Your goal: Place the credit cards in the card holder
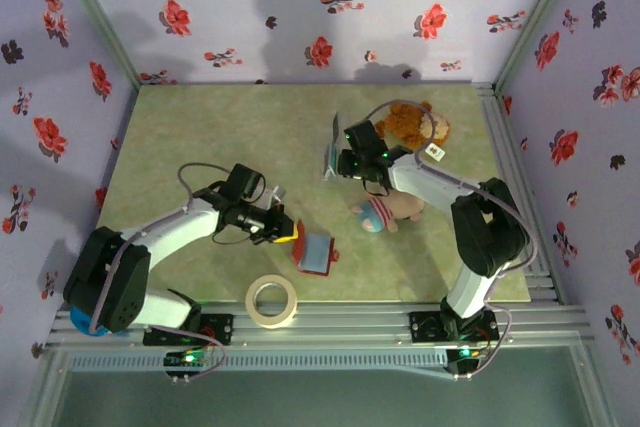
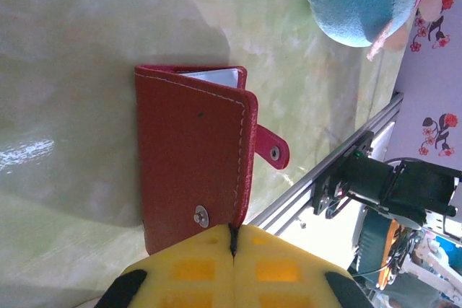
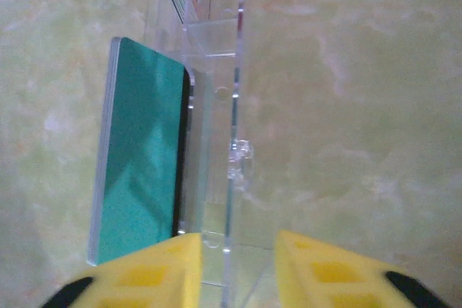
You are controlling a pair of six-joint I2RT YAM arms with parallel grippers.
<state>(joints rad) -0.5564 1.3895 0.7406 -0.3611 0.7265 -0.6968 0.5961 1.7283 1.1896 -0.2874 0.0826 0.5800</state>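
place: lab test booth | signs: floral-print walls [image 1: 320, 7], aluminium frame rails [image 1: 400, 313], green marbled tabletop [image 1: 230, 137]

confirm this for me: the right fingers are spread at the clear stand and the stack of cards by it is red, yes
Only the colour is off: the cards are teal, not red. The right wrist view shows it, with the right fingers spread at the clear stand.

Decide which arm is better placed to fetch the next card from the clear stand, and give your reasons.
Right. The right gripper stands open at the clear stand, beside the teal card. The left gripper is shut at the red wallet, away from the stand.
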